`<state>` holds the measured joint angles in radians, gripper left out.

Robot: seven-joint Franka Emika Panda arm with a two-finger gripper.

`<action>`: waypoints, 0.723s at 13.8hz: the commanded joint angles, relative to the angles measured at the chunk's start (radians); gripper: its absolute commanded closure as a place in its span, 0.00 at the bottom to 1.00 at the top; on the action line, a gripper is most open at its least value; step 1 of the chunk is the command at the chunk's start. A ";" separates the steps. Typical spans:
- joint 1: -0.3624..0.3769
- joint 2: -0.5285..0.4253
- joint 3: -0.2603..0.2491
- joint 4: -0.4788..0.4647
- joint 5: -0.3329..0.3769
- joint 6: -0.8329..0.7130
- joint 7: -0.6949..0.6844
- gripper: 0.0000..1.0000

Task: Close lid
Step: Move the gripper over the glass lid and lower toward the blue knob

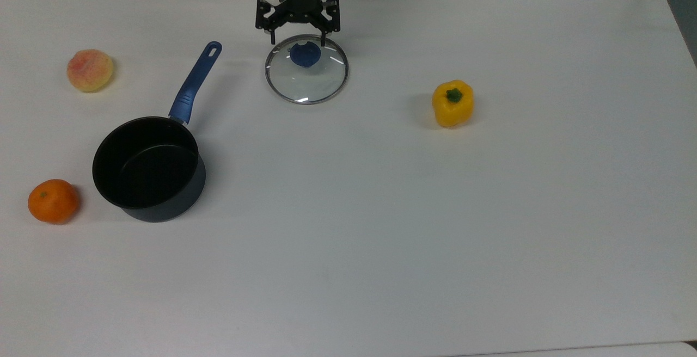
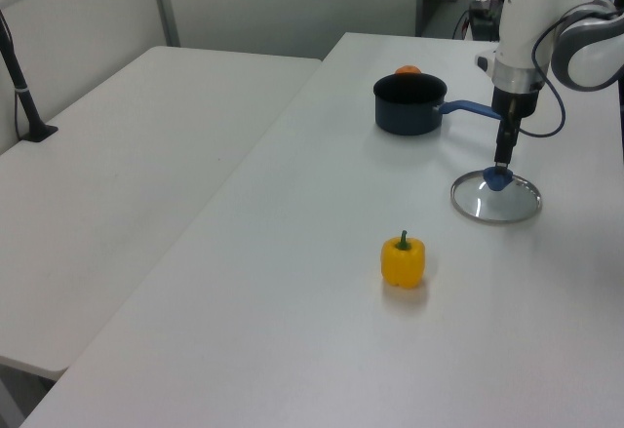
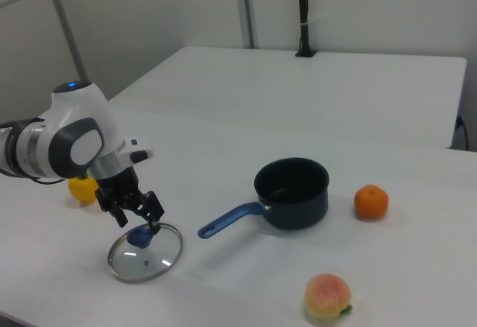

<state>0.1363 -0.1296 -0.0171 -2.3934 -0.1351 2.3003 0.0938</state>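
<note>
Gripper (image 1: 297, 39) wide open, just over knob (image 1: 304, 54) of lid (image 1: 306, 77); lower straight, centre fingers, then squeeze

clear glass lid (image 1: 306, 77), matt white table (image 1: 414, 210)

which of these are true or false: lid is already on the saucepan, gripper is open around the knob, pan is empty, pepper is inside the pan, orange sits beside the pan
1. The lid is on the saucepan: false. It lies flat on the table, apart from the pan.
2. The gripper is open at the blue knob: true.
3. The saucepan is empty: true.
4. The yellow pepper is inside the pan: false. It stands on the table, at the lid's far side from the pan.
5. The orange sits beside the pan: true.
</note>
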 commanded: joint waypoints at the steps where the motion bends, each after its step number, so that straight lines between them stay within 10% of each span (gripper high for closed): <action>1: 0.012 0.031 0.003 -0.013 -0.018 0.063 0.043 0.00; 10: 0.011 0.084 0.051 -0.013 -0.012 0.096 0.041 0.10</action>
<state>0.1376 -0.0540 0.0334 -2.3934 -0.1351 2.3643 0.1078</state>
